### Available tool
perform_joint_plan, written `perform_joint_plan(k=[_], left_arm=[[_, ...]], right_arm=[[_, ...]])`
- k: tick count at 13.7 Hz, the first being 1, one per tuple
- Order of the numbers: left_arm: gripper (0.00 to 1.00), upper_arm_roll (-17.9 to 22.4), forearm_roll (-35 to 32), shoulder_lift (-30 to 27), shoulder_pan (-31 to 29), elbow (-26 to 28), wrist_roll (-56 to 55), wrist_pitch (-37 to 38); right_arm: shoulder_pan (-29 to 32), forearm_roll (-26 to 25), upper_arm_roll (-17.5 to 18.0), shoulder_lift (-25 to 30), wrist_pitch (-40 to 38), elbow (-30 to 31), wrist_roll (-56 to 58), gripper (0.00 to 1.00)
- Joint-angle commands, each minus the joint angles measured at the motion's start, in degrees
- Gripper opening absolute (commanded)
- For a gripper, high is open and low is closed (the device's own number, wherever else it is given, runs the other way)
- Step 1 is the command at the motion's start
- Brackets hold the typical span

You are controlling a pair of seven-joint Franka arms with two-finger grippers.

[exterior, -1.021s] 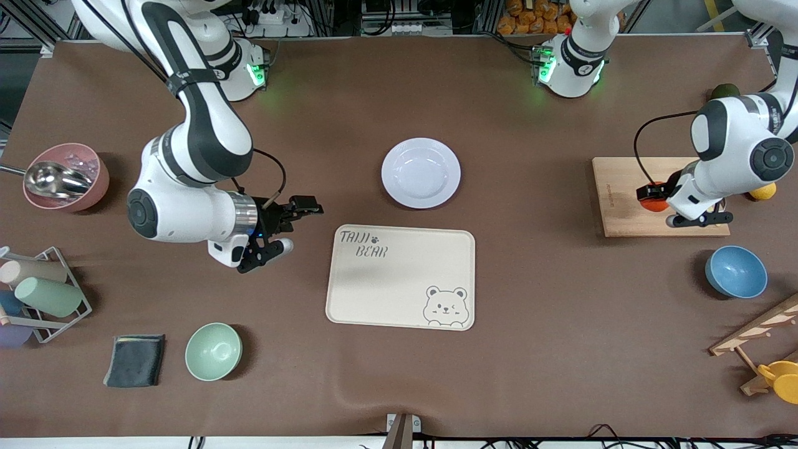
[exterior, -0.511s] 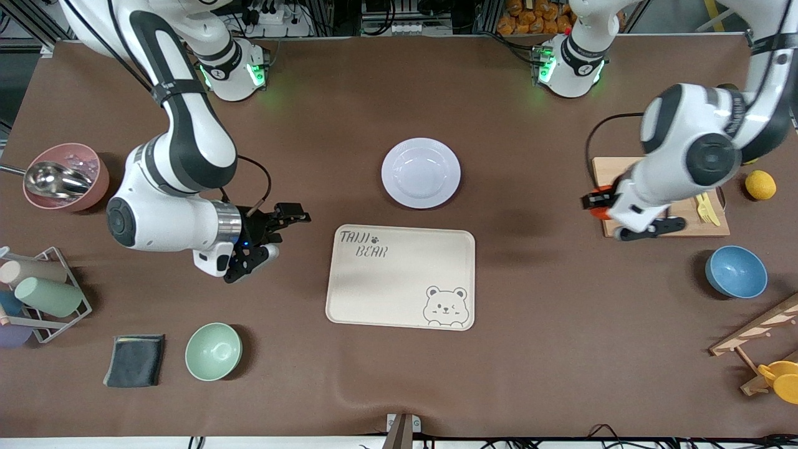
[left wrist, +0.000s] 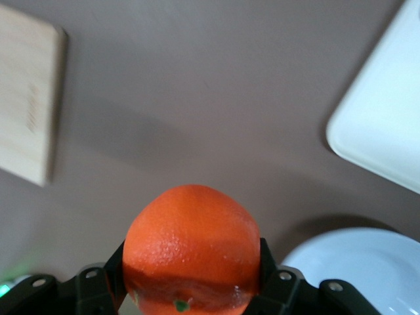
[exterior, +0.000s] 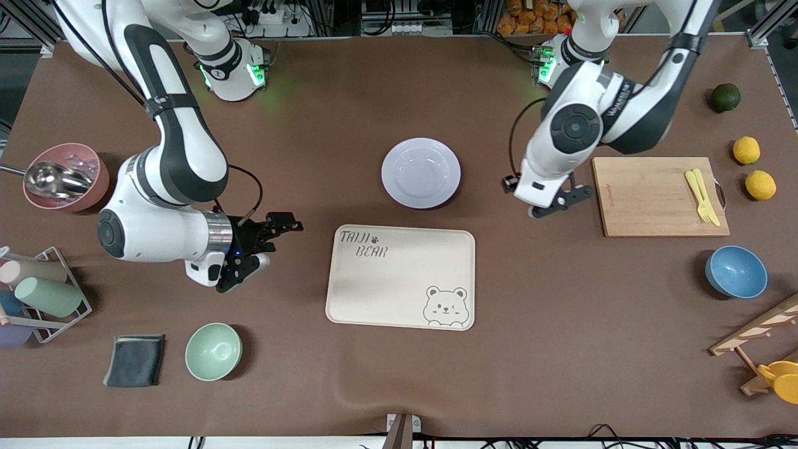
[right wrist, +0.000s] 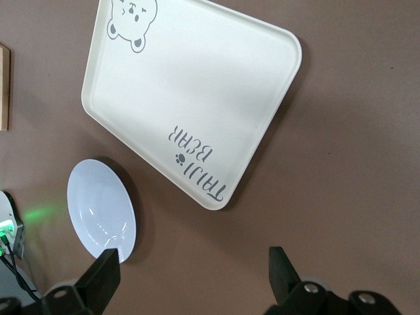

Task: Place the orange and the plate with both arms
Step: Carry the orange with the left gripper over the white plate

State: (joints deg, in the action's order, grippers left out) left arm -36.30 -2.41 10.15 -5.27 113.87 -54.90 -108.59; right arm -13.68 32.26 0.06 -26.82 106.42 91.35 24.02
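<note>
Item: orange (left wrist: 190, 249). Held clear of the bench (exterior: 312, 386) in the left gripper (exterior: 514, 184), fingers clamped on either side of the fruit (seen plainly in the left wrist view; in the front view the arm hides it). Position in the front view: right of centre, over bare bench between the plate (exterior: 421, 173) and the cutting board (exterior: 648, 196).

Item: plate. Centre of the front view, just above the tray (exterior: 400, 276), apart from it. Nothing on it.

Item: right gripper (exterior: 265, 240). Left of centre in the front view, over bare bench beside the tray, fingers spread apart and holding nothing; it appears to wait.

Handling note, step in hand (judged to be carrying the orange toward the plate): keep the clamp steady, since a glossy round fruit can slip or roll. Bring it over the shallow middle of the plate, not the wide rim, lower until it nearly touches, then release. Dropped from height, it would likely roll off.
</note>
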Motion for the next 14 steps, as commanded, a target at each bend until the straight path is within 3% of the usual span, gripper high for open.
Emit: perform_joint_plan(k=[1, 14], left_arm=[[0.0, 0.35, 4.07, 0.92, 3.85, -1.55, -5.46, -1.0], [0.0, 0.35, 3.47, 11.29, 17.2, -2.61, -26.21, -13.13]], right_arm=[[1.82, 0.35, 0.56, -1.74, -1.31, -1.53, 2.7, 1.0], [0.23, 0.52, 0.65, -1.22, -4.91, 0.75, 2.26, 1.0]])
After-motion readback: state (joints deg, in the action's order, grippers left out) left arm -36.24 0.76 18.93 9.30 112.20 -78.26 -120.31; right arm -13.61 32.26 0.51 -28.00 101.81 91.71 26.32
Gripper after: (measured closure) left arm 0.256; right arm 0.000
